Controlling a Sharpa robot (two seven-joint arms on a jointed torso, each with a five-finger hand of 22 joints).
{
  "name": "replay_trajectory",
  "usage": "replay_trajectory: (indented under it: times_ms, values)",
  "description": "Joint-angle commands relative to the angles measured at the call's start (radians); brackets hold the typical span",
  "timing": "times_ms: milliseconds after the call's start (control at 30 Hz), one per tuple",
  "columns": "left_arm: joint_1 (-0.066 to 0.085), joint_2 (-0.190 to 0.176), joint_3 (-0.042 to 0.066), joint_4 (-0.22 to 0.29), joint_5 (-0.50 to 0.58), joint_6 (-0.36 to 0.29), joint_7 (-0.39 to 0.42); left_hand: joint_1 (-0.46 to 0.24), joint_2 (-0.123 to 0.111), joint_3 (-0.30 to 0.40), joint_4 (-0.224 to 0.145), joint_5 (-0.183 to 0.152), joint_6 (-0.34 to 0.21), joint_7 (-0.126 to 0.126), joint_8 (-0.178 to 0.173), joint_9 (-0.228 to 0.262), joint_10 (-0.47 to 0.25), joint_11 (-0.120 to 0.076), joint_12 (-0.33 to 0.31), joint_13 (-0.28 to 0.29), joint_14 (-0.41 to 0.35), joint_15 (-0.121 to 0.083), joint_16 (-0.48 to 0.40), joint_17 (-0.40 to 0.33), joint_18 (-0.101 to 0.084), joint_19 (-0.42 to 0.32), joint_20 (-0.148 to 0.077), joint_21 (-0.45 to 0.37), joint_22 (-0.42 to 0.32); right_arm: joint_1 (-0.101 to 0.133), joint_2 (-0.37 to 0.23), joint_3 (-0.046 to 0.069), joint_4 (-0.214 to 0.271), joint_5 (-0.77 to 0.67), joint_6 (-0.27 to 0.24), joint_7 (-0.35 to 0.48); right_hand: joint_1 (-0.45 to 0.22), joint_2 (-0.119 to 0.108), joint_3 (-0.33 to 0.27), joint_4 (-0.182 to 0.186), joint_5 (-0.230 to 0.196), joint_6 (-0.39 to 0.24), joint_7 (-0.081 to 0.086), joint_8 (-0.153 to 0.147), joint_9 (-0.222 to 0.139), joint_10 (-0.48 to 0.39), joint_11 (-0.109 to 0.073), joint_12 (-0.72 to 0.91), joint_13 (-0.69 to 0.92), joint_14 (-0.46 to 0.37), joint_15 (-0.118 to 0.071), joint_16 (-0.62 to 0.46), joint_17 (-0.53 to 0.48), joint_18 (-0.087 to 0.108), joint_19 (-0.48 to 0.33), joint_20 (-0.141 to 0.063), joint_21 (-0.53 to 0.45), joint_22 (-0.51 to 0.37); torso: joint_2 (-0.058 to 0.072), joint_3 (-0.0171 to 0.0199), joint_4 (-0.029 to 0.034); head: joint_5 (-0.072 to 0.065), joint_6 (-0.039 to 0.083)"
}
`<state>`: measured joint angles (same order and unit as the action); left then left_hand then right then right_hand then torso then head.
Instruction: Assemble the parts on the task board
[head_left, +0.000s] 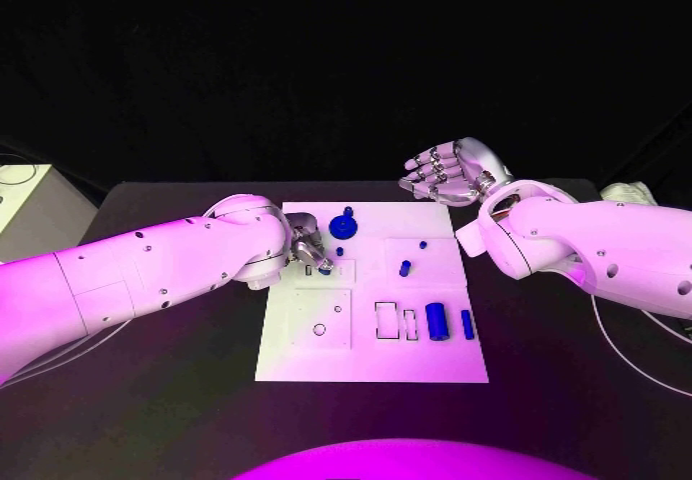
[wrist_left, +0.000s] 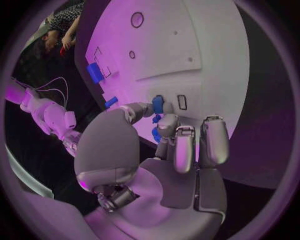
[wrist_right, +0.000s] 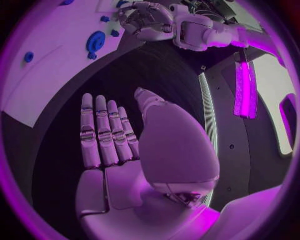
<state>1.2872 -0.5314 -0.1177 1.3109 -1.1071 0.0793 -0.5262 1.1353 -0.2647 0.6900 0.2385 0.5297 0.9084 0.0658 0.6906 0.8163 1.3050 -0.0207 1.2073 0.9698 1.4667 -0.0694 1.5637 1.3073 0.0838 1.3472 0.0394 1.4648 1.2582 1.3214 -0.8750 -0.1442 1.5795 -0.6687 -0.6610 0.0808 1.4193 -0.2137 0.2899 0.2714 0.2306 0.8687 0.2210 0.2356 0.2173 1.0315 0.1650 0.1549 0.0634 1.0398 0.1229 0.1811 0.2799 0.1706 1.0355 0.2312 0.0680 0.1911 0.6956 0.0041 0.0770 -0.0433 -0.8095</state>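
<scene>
The white task board (head_left: 372, 350) lies in the middle of the black table. My left hand (head_left: 307, 250) hovers low over the board's left-centre. In the left wrist view it pinches a small blue part (wrist_left: 157, 104) between thumb and a finger, beside a small rectangular slot (wrist_left: 182, 102). A blue round gear-like part (head_left: 343, 226) stands near the board's far edge. Two small blue parts (head_left: 405, 267) sit mid-board, and two blue cylinders (head_left: 436, 322) lie at its right. My right hand (head_left: 454, 170) is raised beyond the board's far right corner, its fingers (wrist_right: 103, 135) straight and holding nothing.
Empty rectangular slots (head_left: 387, 320) and a round hole (head_left: 319, 330) mark the board's near half. A white box (head_left: 29, 205) stands at the table's left edge. A pale object (head_left: 630, 192) lies at the far right, with cables trailing off.
</scene>
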Motion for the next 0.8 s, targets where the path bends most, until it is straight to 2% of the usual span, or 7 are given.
replay_trajectory:
  times_ms: [33,567,800]
  values:
    - [-0.005,0.005,-0.002,-0.001,0.002,0.033,-0.001,-0.007,0.003,0.223,-0.230,0.000,0.020,-0.012,0.004,-0.001,0.009,-0.002,0.000,0.001,0.103,-0.008,0.005,0.260,-0.015,0.006,-0.003,0.004,0.001,0.000,0.001,0.000,-0.001,0.003,-0.012,0.017,0.011,-0.002,0.003,-0.007,0.005,0.005,0.002,-0.008,-0.002,0.007,0.003,-0.008,-0.001,0.000,0.003,-0.009,-0.005,0.013,-0.010,0.003,-0.006,-0.007,0.000,-0.0005,-0.0002,-0.001,-0.002]
    - [-0.006,0.010,-0.003,-0.004,0.001,0.050,-0.001,-0.028,0.010,0.198,-0.220,-0.007,0.026,-0.021,0.014,0.016,0.020,-0.008,0.003,0.005,0.104,-0.010,0.007,0.263,-0.016,0.008,-0.004,0.003,0.005,0.000,0.002,0.000,-0.003,0.007,-0.023,0.016,0.011,-0.004,0.002,-0.011,0.009,0.003,0.005,-0.014,-0.006,0.005,0.006,-0.023,-0.001,-0.005,0.008,-0.024,-0.018,0.013,-0.021,0.008,-0.005,-0.024,-0.001,-0.0001,0.0004,-0.003,-0.007]
    - [-0.006,0.010,-0.003,-0.005,0.001,0.049,0.000,-0.037,0.013,0.179,-0.214,-0.011,0.025,-0.026,0.016,0.022,0.024,-0.011,0.001,0.002,0.104,-0.012,0.007,0.263,-0.016,0.007,-0.005,0.002,0.004,0.000,0.002,0.000,-0.003,0.009,-0.023,0.017,0.010,-0.004,0.000,-0.012,0.009,0.003,0.006,-0.017,-0.007,0.004,0.008,-0.029,-0.001,-0.008,0.010,-0.030,-0.024,0.013,-0.026,0.010,-0.005,-0.031,-0.001,0.0000,-0.0003,-0.002,-0.005]
